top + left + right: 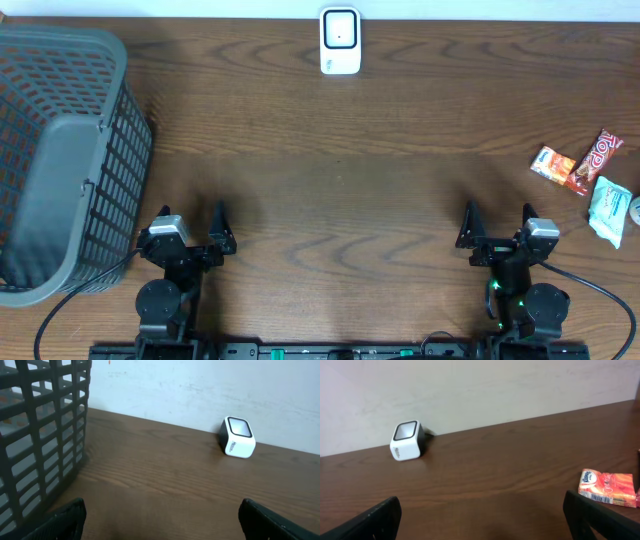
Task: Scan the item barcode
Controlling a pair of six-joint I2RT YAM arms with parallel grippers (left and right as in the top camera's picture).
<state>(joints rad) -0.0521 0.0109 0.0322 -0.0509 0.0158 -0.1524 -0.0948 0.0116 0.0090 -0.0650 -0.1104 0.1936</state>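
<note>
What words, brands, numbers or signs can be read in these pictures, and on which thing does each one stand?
No text can be read with certainty.
Red wrapper: large white letters, too blurred to read.
Orange packet: a blue oval logo and a barcode, text unreadable.
White scanner: small print on its side, too small to read.
Pale green packet: print too small to read.

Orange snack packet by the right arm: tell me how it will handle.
The orange snack packet looks like a flat film pouch, so probably light and floppy. Its glossy wrapper may slip. Lying flat on the table, it should slide, not roll.
</note>
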